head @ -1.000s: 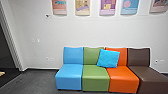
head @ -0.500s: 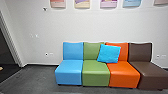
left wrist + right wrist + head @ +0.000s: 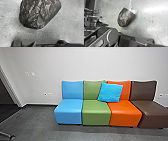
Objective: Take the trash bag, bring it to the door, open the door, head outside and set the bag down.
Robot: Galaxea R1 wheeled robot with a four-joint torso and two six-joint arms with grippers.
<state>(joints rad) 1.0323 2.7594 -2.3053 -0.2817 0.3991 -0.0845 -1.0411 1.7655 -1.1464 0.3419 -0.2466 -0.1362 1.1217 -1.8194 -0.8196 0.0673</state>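
Your head view shows a pale wall (image 3: pixel 87 64) behind coloured seats (image 3: pixel 96 114) with a blue cushion (image 3: pixel 110 92). Your left wrist view has the trash bag (image 3: pixel 37 15) against grey floor (image 3: pixel 71 27); so does your right. You can't tell whether either end effector is open or clenched.

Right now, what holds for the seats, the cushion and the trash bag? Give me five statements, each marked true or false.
1. The blue cushion overlaps the backs of the green seat and the orange seat. True.
2. The brown seat stands between the blue seat and the green seat. False: it is at the other end of the row, next to the orange seat.
3. The trash bag is white. False: it is dark and shiny.
4. The blue seat is beside the green seat. True.
5. The cushion is brown. False: it is bright blue.
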